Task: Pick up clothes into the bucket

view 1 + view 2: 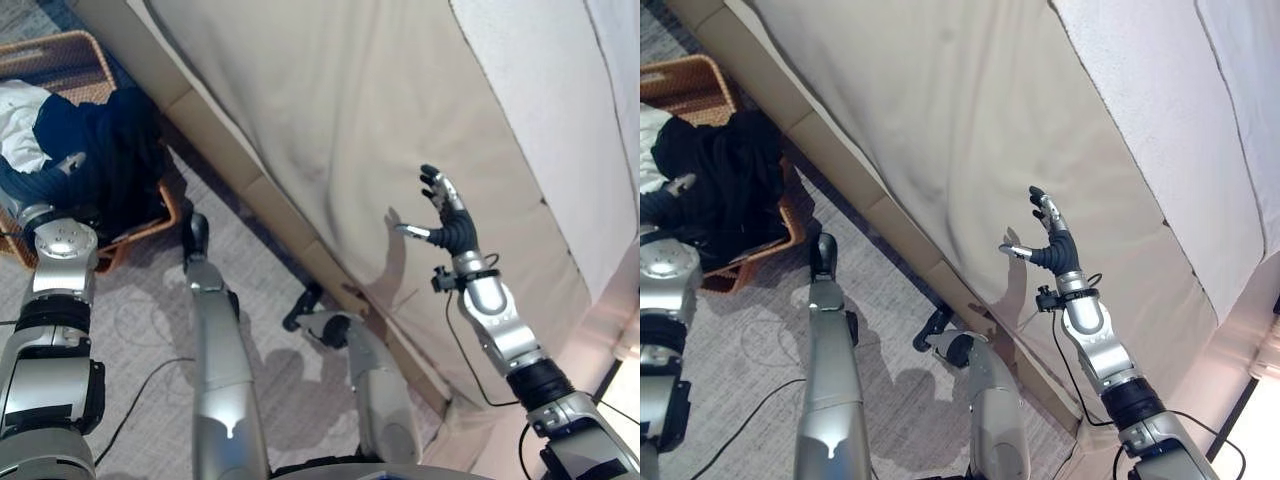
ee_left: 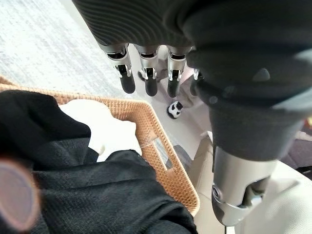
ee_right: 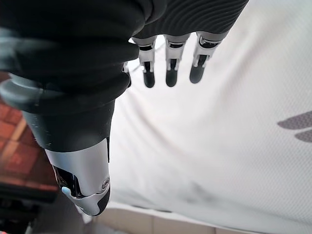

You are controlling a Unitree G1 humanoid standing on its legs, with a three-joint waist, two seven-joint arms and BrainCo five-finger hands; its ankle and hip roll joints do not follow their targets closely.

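Grey carpet (image 1: pixel 150 330) runs beside a beige bed (image 1: pixel 330 120). The left robot hand (image 1: pixel 70 163) hovers, fingers relaxed, above dark clothes (image 1: pixel 110 150) heaped in the wicker basket (image 1: pixel 60 55) over a white garment (image 1: pixel 20 120). The right robot hand (image 1: pixel 445 212) is spread over the bed.

Wicker basket (image 1: pixel 60 55): far side cut off by the picture's edge; white cloth (image 1: pixel 20 120) partly hidden under dark clothes (image 1: pixel 110 150); bed (image 1: pixel 400 120): near edge in view, other edges out of frame.

No text, label, number or sign can be read on the basket (image 1: pixel 60 55), the clothes (image 1: pixel 110 150) or the bed (image 1: pixel 380 130).
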